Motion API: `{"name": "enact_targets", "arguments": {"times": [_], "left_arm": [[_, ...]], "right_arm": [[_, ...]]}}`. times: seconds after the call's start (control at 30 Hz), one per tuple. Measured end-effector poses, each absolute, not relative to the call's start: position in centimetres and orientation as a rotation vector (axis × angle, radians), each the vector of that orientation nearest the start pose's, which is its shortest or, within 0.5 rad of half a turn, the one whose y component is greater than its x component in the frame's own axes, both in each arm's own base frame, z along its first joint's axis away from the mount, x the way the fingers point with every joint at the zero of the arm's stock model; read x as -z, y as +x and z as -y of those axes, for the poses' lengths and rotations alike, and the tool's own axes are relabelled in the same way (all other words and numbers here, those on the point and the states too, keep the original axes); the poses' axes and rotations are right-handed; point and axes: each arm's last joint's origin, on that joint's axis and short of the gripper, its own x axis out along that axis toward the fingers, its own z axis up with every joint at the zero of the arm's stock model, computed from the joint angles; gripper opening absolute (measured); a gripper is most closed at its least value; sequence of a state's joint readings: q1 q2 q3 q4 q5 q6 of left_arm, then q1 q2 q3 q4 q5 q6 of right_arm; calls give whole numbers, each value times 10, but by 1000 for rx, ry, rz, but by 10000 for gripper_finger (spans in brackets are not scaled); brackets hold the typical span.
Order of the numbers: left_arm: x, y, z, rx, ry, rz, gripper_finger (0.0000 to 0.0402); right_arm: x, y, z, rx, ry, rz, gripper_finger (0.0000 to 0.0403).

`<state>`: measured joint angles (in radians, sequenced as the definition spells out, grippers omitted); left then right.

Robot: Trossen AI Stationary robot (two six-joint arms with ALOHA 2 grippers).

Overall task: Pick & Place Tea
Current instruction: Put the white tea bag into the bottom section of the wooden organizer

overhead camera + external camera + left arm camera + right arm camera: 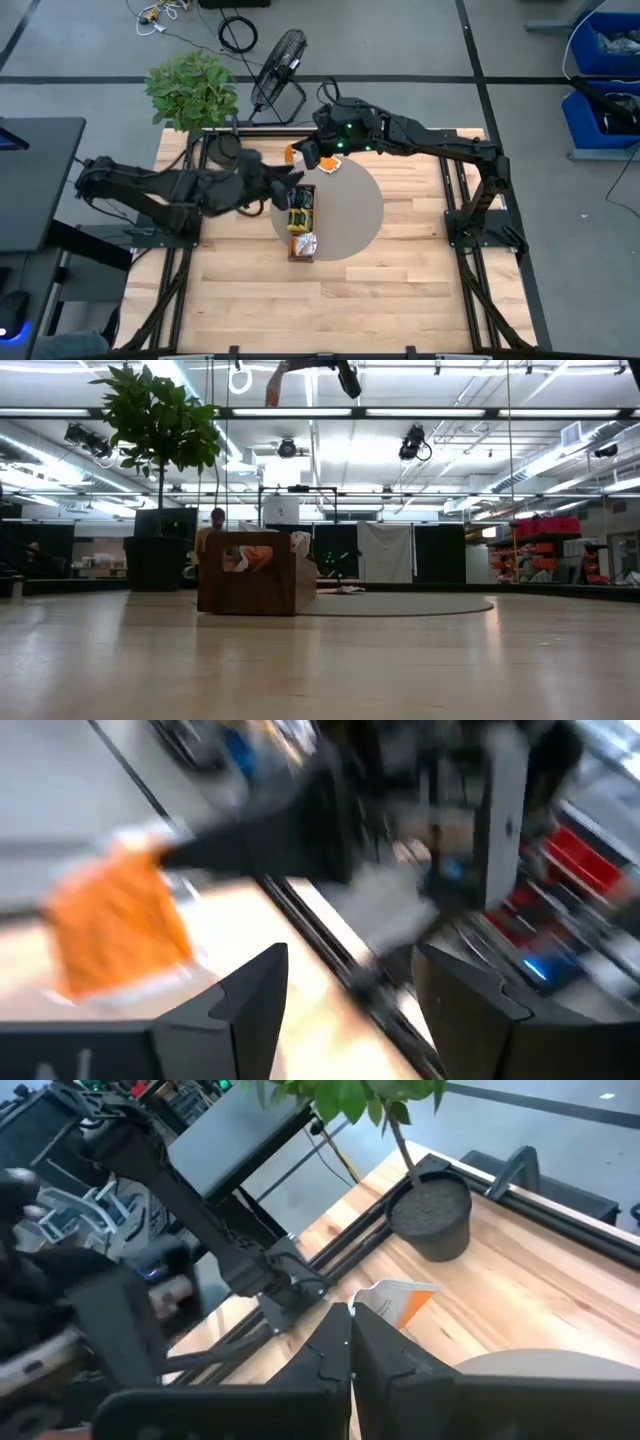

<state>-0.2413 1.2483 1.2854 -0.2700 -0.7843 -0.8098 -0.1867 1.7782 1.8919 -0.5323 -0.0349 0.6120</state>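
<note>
Closed tight on an orange tea bag [395, 1302], the right gripper [305, 153] hangs at the tray's [301, 222] twelve o'clock, mid-carry, needing lowering there; left gripper [283, 183] open at eleven o'clock.

blurred orange sachet [118, 925] beyond parted fingers [245, 1000]

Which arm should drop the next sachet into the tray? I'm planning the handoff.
Right, probably: its gripper, jaws shut, already holds an orange-and-white square tea sachet near the long brown wooden tray; the left gripper is open.
</note>
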Motion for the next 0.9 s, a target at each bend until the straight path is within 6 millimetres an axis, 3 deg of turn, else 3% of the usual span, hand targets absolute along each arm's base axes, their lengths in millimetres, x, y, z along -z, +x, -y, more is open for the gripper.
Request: {"name": "enact_targets", "arguments": {"times": [0.17,0.4,0.9], "left_arm": [[-394,266,33,-441,-754,-128,221],[-385,262,23,-587,-774,-154,221],[-384,261,25,-565,-714,-201,220]], "right_arm": [[-411,392,72,262,649,-361,0],[-410,392,70,275,677,-366,0],[-407,390,69,274,683,-399,0]]}}
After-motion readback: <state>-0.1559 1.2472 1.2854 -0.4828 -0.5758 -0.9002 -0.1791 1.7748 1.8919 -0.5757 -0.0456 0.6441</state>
